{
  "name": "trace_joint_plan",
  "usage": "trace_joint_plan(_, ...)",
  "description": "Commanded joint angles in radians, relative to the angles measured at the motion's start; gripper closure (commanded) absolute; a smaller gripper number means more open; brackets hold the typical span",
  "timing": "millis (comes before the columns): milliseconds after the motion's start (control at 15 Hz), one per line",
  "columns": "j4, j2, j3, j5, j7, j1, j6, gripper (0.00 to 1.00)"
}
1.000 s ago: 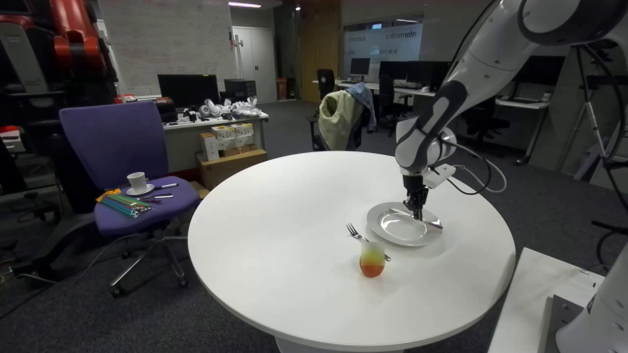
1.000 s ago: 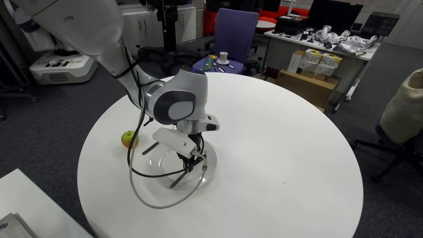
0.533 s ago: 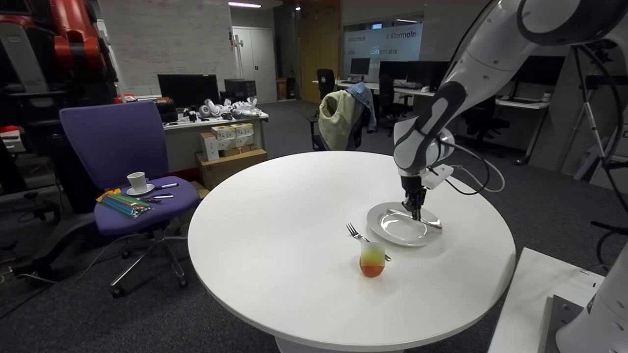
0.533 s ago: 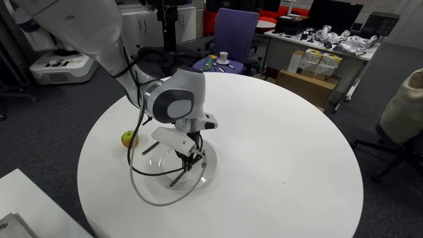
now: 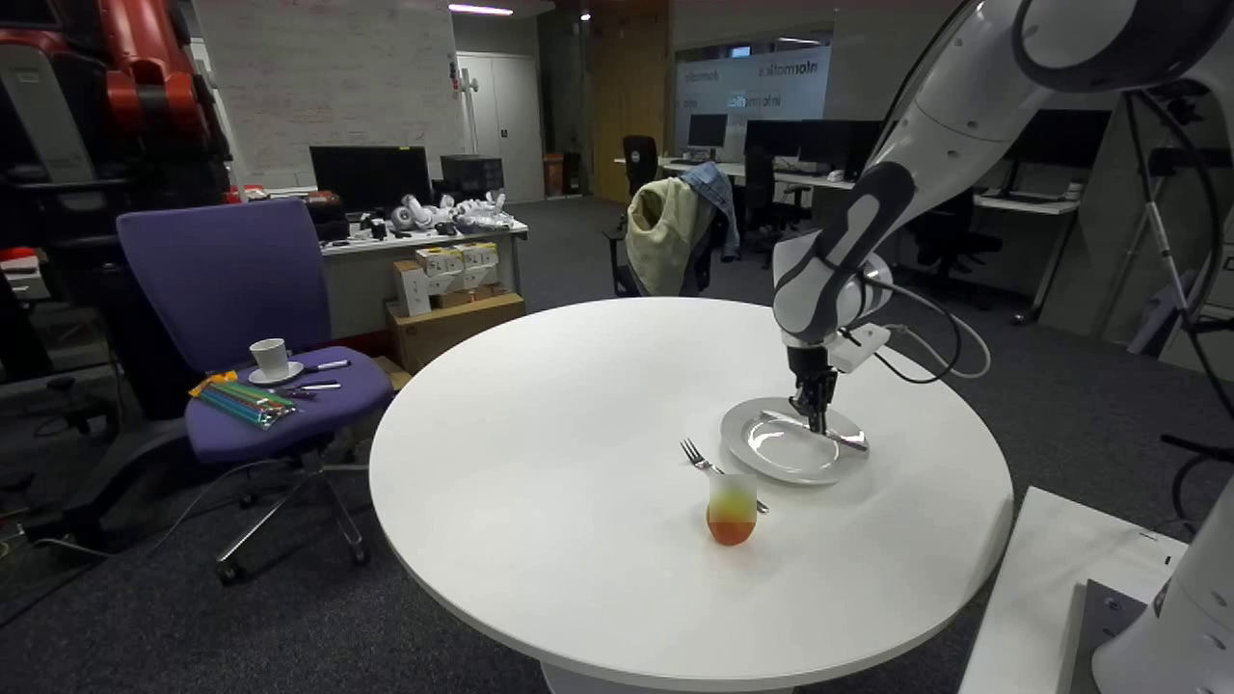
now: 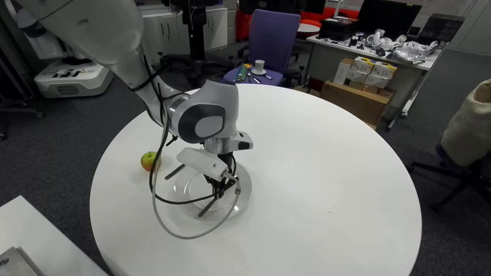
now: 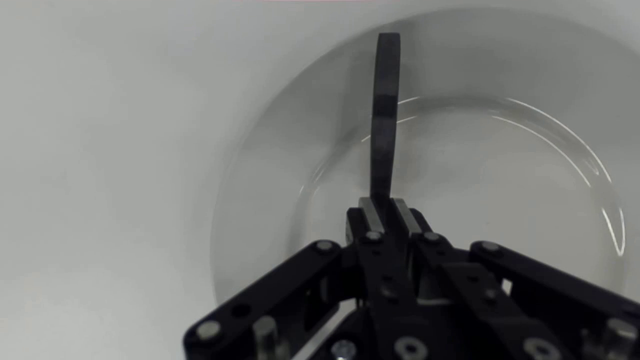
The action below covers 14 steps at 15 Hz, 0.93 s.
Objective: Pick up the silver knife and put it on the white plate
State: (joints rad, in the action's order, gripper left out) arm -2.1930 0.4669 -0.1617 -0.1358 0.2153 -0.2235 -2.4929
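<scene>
The silver knife lies across the white plate in an exterior view, one end over the rim. My gripper points down over the plate, shut on the knife's middle. In an exterior view, one knife end shows below the gripper, and the arm and cables partly hide the plate. In the wrist view, the knife looks dark and runs forward from between the fingertips, above the plate. I cannot tell whether the knife touches the plate.
A fork lies on the round white table beside the plate, partly behind a red-green apple. The apple and the fork's handle also show in an exterior view. Cables hang in a loop from the arm.
My gripper and the knife have shifted very slightly together over the plate, mostly between one second and half a second ago. The plate, fork and apple have not moved.
</scene>
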Motion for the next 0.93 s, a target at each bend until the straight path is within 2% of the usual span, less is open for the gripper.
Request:
trace_joint_plan(0, 0.01, 0.012, -0.022, -0.038, -0.038, 0.017, -0.049, 0.98)
trace_joint_plan(867, 0.018, 0.03, -0.023, -0.034, -0.04, 0.016, -0.082, 0.98)
